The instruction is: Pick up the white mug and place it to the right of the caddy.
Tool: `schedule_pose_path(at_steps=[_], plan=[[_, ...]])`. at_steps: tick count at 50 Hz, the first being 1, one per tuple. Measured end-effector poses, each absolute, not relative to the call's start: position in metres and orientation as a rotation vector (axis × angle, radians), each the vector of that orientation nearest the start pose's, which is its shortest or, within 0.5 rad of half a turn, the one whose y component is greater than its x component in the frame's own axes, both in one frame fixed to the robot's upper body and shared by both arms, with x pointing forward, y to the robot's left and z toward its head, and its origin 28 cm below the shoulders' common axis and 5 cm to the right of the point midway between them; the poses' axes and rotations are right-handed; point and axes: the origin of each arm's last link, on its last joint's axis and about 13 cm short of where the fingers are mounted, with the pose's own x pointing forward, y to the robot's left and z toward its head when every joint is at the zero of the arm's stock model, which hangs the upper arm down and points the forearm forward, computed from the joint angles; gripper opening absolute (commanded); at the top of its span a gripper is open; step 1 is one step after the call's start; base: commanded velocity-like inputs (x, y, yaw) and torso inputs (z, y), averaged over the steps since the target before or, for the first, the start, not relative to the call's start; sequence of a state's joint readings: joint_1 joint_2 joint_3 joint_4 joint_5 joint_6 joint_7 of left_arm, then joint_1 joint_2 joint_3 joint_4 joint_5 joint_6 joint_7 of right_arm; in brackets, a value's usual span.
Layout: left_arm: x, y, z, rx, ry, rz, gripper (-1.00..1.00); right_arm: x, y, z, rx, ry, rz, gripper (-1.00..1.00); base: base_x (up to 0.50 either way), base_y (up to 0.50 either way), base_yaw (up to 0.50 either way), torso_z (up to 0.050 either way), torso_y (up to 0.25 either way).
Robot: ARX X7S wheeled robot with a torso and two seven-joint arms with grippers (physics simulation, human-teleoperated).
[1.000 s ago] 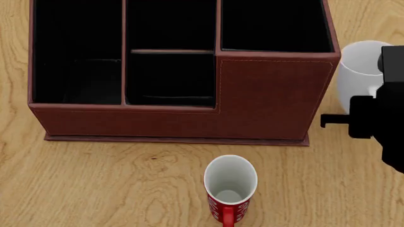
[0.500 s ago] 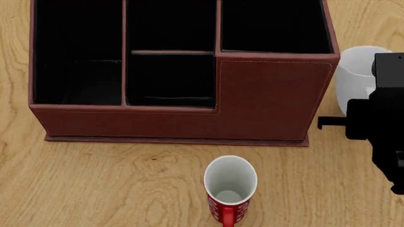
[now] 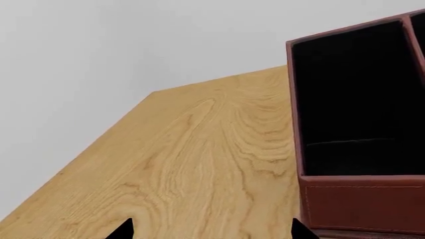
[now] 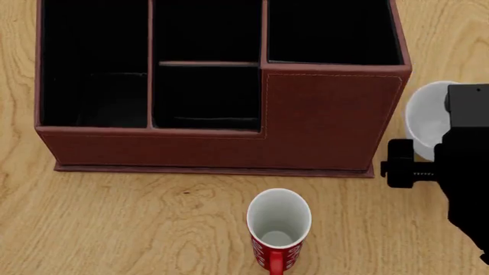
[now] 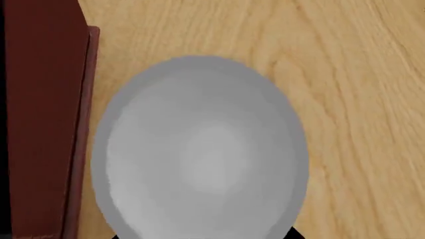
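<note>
The white mug [image 4: 425, 119] is just right of the caddy [image 4: 328, 120], at its taller front-right corner, partly hidden under my right gripper [image 4: 458, 123]. In the right wrist view the mug [image 5: 202, 149] fills the frame, seen from above its opening, beside the caddy's brown wall [image 5: 40, 124]. Only the dark fingertips [image 5: 294, 235] show, on either side of the mug's rim, so the gripper is shut on the mug. My left gripper [image 3: 212, 231] is open and empty over bare wood beside the caddy's left end [image 3: 362, 204].
A slim red mug with white swirls [image 4: 279, 226] stands in front of the caddy, handle toward me. The wooden table [image 4: 137, 217] runs around the caddy; its far left edge [image 3: 99, 144] shows in the left wrist view.
My right gripper and the white mug have moved together toward me along the caddy's right side. The caddy and the red mug have not moved.
</note>
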State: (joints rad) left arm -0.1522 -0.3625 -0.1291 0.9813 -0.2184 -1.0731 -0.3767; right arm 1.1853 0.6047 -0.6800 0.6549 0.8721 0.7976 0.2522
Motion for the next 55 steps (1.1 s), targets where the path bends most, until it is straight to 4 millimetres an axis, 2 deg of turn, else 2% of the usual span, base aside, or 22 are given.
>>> schedule_pose_path(at_steps=[17, 38, 55], plan=[[0.175, 0.261, 0.172, 0.224, -0.108, 0.342, 1.00, 0.339, -0.222, 0.225, -0.148, 0.424, -0.193, 1.00, 0.00, 0.00, 0.00, 0.000, 0.000], [0.173, 0.261, 0.169, 0.214, -0.109, 0.337, 1.00, 0.295, -0.198, 0.282, -0.264, 0.263, -0.154, 1.00, 0.00, 0.00, 0.00, 0.000, 0.000], [0.172, 0.262, 0.168, 0.208, -0.111, 0.334, 1.00, 0.261, -0.178, 0.309, -0.336, 0.172, -0.122, 1.00, 0.00, 0.00, 0.00, 0.000, 0.000]])
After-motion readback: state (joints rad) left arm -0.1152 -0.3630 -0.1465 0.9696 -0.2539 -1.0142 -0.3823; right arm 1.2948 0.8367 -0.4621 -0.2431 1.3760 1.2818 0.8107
